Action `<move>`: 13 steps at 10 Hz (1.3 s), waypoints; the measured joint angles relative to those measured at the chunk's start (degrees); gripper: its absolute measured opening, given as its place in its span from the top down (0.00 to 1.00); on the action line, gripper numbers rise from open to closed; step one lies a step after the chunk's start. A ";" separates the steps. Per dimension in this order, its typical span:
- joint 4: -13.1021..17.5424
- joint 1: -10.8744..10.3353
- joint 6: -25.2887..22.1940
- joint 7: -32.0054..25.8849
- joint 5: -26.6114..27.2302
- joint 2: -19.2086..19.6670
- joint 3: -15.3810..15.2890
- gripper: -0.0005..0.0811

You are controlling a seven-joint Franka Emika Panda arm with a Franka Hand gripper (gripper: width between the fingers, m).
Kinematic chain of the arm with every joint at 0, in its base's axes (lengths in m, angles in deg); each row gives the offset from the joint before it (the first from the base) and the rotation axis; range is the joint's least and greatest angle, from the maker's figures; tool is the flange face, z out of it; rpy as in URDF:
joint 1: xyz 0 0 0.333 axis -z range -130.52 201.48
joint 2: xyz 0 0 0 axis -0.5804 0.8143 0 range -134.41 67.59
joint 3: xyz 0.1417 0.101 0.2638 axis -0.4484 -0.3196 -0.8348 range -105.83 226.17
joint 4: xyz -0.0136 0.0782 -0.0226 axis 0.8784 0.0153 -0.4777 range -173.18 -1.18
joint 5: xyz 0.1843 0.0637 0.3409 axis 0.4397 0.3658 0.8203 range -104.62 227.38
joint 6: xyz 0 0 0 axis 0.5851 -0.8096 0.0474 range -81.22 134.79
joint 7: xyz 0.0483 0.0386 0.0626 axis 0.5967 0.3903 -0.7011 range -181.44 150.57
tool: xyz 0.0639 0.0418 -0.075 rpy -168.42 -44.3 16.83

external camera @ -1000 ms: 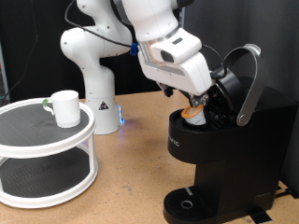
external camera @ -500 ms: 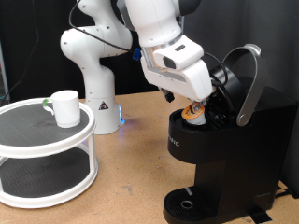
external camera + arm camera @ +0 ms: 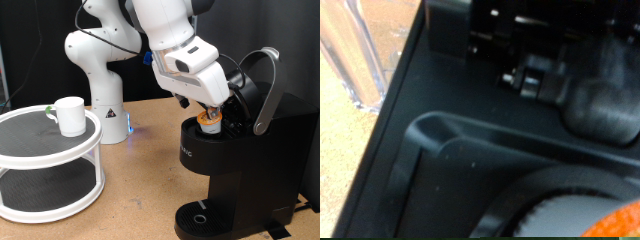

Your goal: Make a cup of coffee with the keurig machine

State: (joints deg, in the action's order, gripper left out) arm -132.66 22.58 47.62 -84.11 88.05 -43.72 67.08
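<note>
The keurig machine (image 3: 240, 170) stands at the exterior view's right with its hinged lid (image 3: 262, 85) raised. My gripper (image 3: 208, 108) hangs over the open pod chamber, its fingertips mostly hidden by the white hand. A small pod with an orange top (image 3: 210, 119) sits right under the fingers at the chamber mouth. The wrist view shows the machine's black interior (image 3: 470, 150) close up and the pod's orange top (image 3: 620, 222) at the picture's edge; no fingers show there. The white cup (image 3: 70, 115) stands on the round rack at the exterior view's left, far from the gripper.
A white two-tier round rack (image 3: 50, 150) with black mesh shelves carries the cup. The white arm base (image 3: 100, 70) stands behind on the wooden table (image 3: 140, 190). The machine's clear water tank (image 3: 360, 50) shows in the wrist view.
The hand has shifted slightly downwards and settled over the chamber; the pod now stands more upright at the chamber mouth. Cup and machine have not moved.
</note>
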 joint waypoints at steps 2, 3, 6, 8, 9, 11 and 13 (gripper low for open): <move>0.01 -0.08 -0.11 -0.78 1.49 -0.24 0.00 0.01; 0.01 -0.10 -0.15 -0.87 1.74 -0.31 -0.01 0.01; 0.01 -0.10 -0.16 -0.89 1.78 -0.39 -0.04 0.01; 0.01 -0.10 -0.16 -0.89 1.78 -0.39 -0.04 0.01; 0.01 -0.10 -0.16 -0.89 1.78 -0.39 -0.06 0.01; 0.03 -0.12 -0.15 -0.89 1.78 -0.41 -0.18 0.01; 0.06 -0.34 -0.18 -1.00 1.81 -0.47 -0.21 0.01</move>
State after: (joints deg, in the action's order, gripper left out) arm -132.60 22.23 47.43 -85.11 89.86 -44.19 66.87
